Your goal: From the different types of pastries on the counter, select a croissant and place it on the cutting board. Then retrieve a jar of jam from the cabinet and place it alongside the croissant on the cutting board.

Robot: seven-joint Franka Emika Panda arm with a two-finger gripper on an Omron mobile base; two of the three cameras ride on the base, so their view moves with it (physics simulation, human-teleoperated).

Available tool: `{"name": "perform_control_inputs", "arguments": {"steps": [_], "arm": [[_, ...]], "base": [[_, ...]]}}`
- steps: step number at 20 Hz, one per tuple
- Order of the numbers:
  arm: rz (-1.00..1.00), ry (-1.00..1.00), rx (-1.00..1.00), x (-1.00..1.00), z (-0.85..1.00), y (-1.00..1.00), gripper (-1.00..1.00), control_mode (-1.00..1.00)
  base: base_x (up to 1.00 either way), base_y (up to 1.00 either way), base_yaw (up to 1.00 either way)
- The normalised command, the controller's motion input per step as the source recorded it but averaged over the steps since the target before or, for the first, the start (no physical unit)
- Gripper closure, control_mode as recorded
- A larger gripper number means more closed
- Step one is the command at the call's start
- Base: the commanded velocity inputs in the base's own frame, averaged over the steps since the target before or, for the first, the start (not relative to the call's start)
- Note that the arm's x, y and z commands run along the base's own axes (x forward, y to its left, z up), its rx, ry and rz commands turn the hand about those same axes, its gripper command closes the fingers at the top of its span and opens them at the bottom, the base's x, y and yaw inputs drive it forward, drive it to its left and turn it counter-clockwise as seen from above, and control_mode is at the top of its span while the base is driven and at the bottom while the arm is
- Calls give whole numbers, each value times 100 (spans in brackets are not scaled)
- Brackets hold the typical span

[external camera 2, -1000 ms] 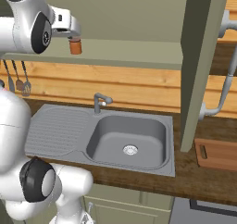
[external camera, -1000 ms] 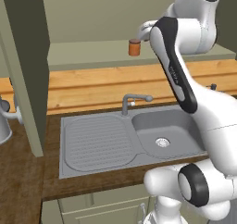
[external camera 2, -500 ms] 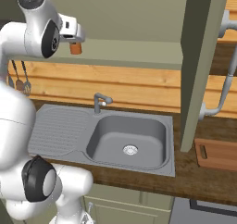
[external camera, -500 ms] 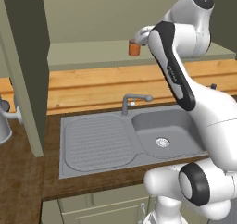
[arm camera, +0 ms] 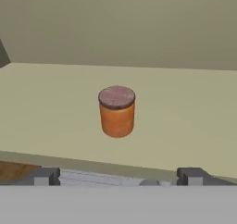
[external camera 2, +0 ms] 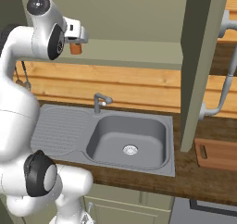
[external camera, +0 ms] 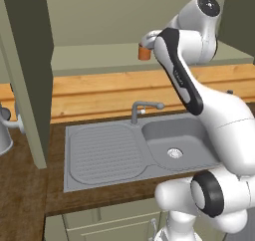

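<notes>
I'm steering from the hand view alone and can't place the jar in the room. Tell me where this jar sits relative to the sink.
Observer: The jar of jam stands on the open cabinet's shelf, above and behind the sink.
Operator: Report where the gripper is.
Observer: The gripper is up at shelf height just in front of the jar, jaws open, not touching it.
Operator: Find me the cutting board.
Observer: The cutting board lies on the counter to the right of the sink, past the open cabinet door. I see only its handle end, and nothing on that part.
</notes>
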Motion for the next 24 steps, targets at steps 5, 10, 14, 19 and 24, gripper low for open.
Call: {"name": "perform_control_inputs", "arguments": {"steps": [5, 10, 14, 19, 24], "arm": [[0, 4, 0, 33, 9, 5, -100, -100], [0, 7, 0, 27, 1, 6, -100, -100], [0, 3, 0, 23, 0, 0, -100, -100], [0, 0, 0, 32, -2, 14, -100, -100], [0, 0, 0, 29, -9, 20, -100, -100]], "base": [[0, 0, 0], [0, 0, 0], [0, 0, 0], [0, 0, 0], [0, 0, 0]]}}
